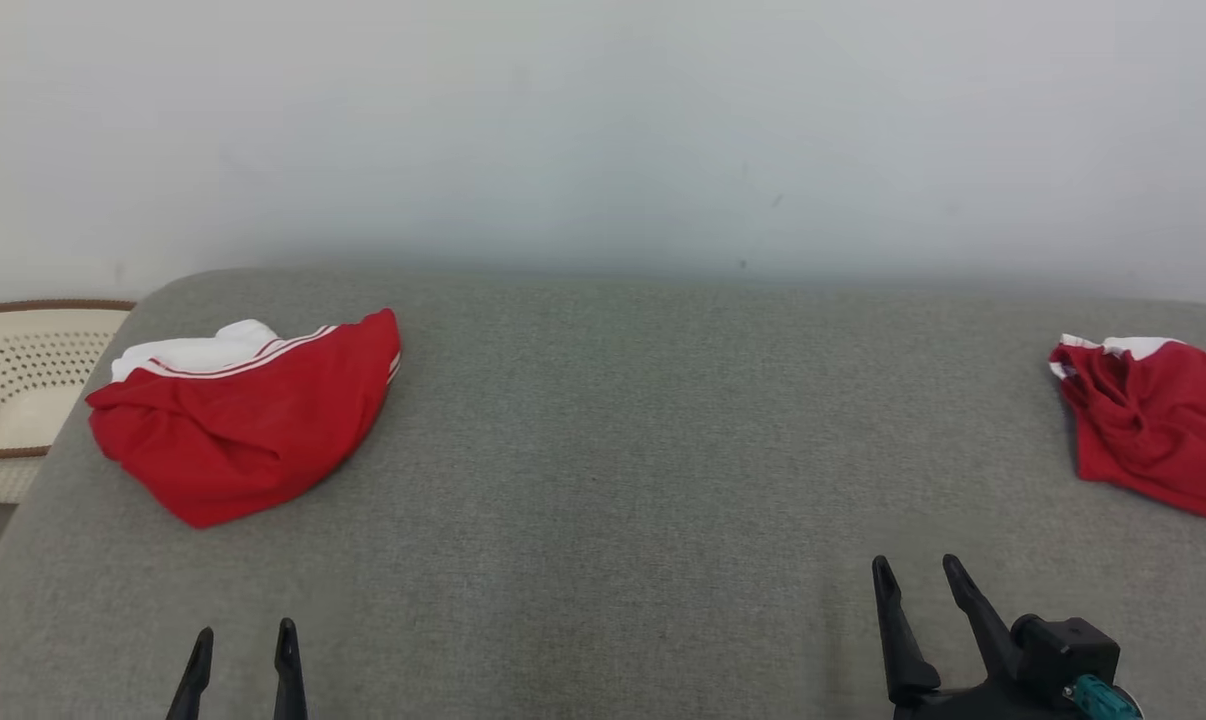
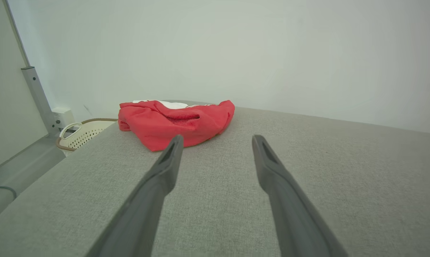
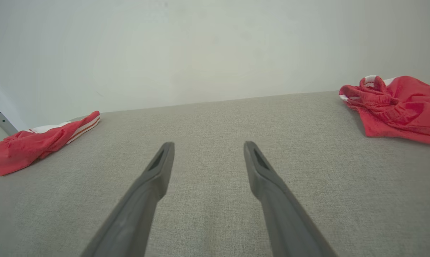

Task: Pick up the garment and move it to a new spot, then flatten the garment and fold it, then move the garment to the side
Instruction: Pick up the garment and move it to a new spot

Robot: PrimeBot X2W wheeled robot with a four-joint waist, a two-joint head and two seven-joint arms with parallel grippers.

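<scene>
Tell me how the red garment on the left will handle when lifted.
The left red garment lies in soft creases, so it will probably hang limp and unfold. Its thin fabric looks light. A pinch may catch just one layer of the heap.

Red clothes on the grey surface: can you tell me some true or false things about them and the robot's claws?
1. The left garment and the right garment both lie on the grey padded surface. True.
2. The left gripper holds the left garment. False: it is open, empty and apart from it.
3. A pale perforated basket sits past the surface's left end. True.
4. The right gripper is shut. False: its fingers stand apart.
</scene>
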